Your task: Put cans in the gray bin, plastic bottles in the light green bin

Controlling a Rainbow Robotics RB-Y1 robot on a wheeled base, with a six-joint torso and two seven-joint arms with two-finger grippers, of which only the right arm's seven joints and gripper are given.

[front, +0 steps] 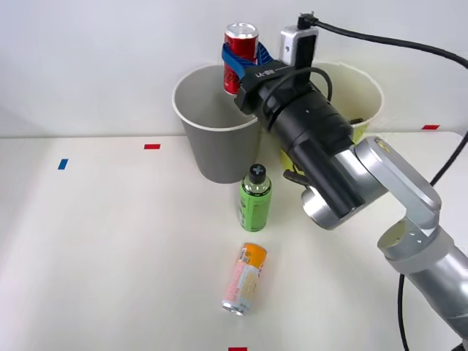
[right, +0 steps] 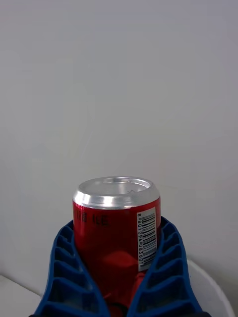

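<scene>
My right gripper (front: 241, 62) is shut on a shiny red can (front: 240, 45), held upright over the right side of the gray bin (front: 208, 150). In the wrist view the red can (right: 116, 228) stands between my blue ribbed fingers (right: 69, 270), silver top showing. Behind my arm is the light green bin (front: 365, 95), mostly covered by it. A green plastic bottle (front: 255, 199) with a black cap stands upright in front of the gray bin. Nearer the table's front lies a slim orange, pink and white can (front: 245, 278) on its side.
The white table (front: 110, 241) carries red tape marks (front: 151, 146) and a blue one (front: 62, 164). A black cable (front: 395, 42) runs from my wrist camera to the right. A white bin rim (right: 213, 287) shows beneath my fingers.
</scene>
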